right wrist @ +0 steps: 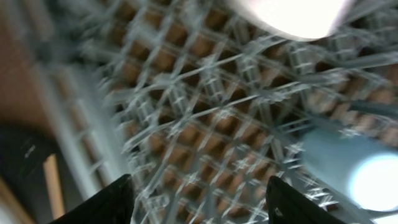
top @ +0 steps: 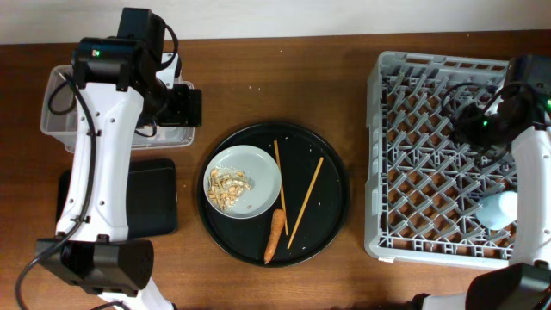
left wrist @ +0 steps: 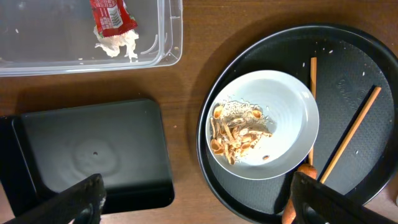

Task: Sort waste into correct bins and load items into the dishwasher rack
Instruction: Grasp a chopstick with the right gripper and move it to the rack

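Note:
The crumpled red wrapper with white tissue (left wrist: 113, 22) lies in the clear tub (left wrist: 169, 38), which also shows in the overhead view (top: 57, 120). The grey-blue plate (top: 258, 172) holds beige scraps (top: 228, 188) on the round black tray (top: 331, 172). The orange carrot (top: 275, 234) lies beside it. My left gripper (top: 184, 108) is open and empty above the tub's right end; its fingers (left wrist: 199, 205) frame the table. My right gripper (top: 467, 120) hovers open and empty (right wrist: 199, 199) over the grey rack (top: 430, 155). The light blue cup (top: 498, 209) and a white bowl (right wrist: 292, 12) are in the rack.
The shallow black rectangular tray (top: 159, 200) sits below the tub, left of the round tray. Two wooden chopsticks (top: 305, 202) lie on the round tray right of the plate. The right wrist view is blurred.

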Action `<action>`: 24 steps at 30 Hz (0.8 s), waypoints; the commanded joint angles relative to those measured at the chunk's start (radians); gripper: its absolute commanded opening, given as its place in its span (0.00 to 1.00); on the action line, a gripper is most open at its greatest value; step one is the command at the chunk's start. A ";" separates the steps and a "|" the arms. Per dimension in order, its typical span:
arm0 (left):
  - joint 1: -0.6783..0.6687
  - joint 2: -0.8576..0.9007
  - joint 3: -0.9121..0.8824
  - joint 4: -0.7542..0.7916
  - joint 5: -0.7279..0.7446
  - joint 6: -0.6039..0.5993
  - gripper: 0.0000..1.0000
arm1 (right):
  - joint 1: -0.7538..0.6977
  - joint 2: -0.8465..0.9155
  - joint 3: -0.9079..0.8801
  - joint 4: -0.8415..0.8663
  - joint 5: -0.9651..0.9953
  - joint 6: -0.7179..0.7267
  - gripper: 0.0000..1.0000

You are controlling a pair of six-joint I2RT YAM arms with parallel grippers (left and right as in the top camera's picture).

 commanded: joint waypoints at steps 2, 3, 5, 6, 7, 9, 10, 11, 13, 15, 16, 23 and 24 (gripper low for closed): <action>0.007 -0.010 0.010 -0.002 0.008 0.005 0.98 | 0.169 -0.011 0.002 -0.064 -0.188 -0.075 0.68; 0.007 -0.010 0.010 -0.002 0.008 0.005 0.98 | 0.236 -0.011 0.002 -0.067 -0.188 -0.071 0.68; 0.007 -0.010 0.010 -0.002 0.008 0.005 0.99 | 0.382 0.006 0.001 -0.066 -0.172 0.009 0.68; 0.007 -0.010 0.010 -0.003 0.008 0.005 0.99 | 0.461 0.029 0.001 -0.060 -0.172 0.055 0.68; 0.007 -0.010 0.010 -0.005 0.008 0.005 0.99 | 0.536 0.060 0.000 -0.048 -0.172 0.090 0.68; 0.007 -0.010 0.010 -0.004 0.008 0.005 0.99 | 0.644 0.121 0.000 -0.026 -0.142 0.157 0.68; 0.007 -0.010 0.010 -0.004 0.008 0.005 0.99 | 0.702 0.169 0.000 -0.012 -0.106 0.196 0.68; 0.007 -0.010 0.010 -0.005 0.008 0.005 0.99 | 0.754 0.222 0.000 0.000 -0.079 0.240 0.68; 0.007 -0.010 0.010 -0.004 0.008 0.005 0.99 | 0.822 0.326 0.000 0.023 -0.040 0.339 0.68; 0.007 -0.010 0.010 -0.005 0.008 0.005 0.99 | 0.838 0.395 0.000 0.045 -0.041 0.388 0.68; 0.007 -0.010 0.010 -0.005 0.008 0.005 0.99 | 0.839 0.431 0.000 0.050 -0.040 0.420 0.67; 0.007 -0.010 0.010 -0.005 0.008 0.005 0.99 | 0.843 0.579 -0.001 0.119 -0.040 0.461 0.63; 0.007 -0.010 0.010 -0.005 0.008 0.005 0.99 | 0.842 0.583 -0.001 0.121 -0.040 0.462 0.61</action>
